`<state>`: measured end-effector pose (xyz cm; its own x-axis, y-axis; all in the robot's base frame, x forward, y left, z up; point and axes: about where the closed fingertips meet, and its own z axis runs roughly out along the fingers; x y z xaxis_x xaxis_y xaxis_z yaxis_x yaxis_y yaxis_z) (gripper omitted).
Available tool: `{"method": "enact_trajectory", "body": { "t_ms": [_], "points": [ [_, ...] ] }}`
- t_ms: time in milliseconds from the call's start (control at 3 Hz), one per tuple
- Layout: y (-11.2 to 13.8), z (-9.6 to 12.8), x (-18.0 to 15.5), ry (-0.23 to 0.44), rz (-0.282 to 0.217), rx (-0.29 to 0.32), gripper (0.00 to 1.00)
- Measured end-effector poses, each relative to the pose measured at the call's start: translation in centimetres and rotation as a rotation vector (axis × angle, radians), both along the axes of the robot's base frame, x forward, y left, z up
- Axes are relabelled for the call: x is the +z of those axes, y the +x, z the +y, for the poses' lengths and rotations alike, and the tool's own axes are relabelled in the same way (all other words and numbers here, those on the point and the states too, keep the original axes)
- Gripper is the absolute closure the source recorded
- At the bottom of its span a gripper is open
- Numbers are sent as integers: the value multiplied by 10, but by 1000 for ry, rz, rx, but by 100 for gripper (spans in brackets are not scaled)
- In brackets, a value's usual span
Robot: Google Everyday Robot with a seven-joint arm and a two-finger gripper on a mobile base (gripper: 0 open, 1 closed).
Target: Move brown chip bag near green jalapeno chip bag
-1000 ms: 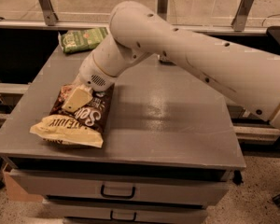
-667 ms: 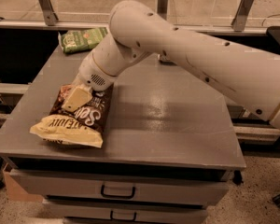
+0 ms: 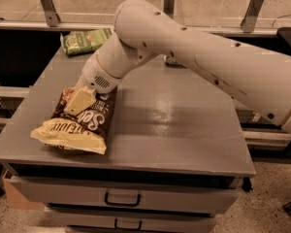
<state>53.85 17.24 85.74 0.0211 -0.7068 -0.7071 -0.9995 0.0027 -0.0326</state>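
Camera view: find brown chip bag [image 3: 87, 124] lying at front-left corner of table [image 3: 184, 130], claw [image 3: 81, 100] down on its upper half. Cannot tell claw's state: apart, or clamped on bag. Find green jalapeno chip bag [image 3: 87, 41] flat at far-left edge, well apart from the brown one. Confirm a firm hold on the bag's body, not a loose corner, before lifting. Raise just clear of table, carry straight back along left side, keep level. Set down just beside green bag without nudging it over the far edge; let go only once resting.
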Motion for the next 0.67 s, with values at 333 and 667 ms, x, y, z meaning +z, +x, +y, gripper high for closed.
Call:
{"method": "enact_trajectory", "body": {
  "t_ms": [333,667],
  "points": [
    [-1,1,0,-1,0,3,82],
    [-1,1,14,6,-28,7,60]
  ]
}}
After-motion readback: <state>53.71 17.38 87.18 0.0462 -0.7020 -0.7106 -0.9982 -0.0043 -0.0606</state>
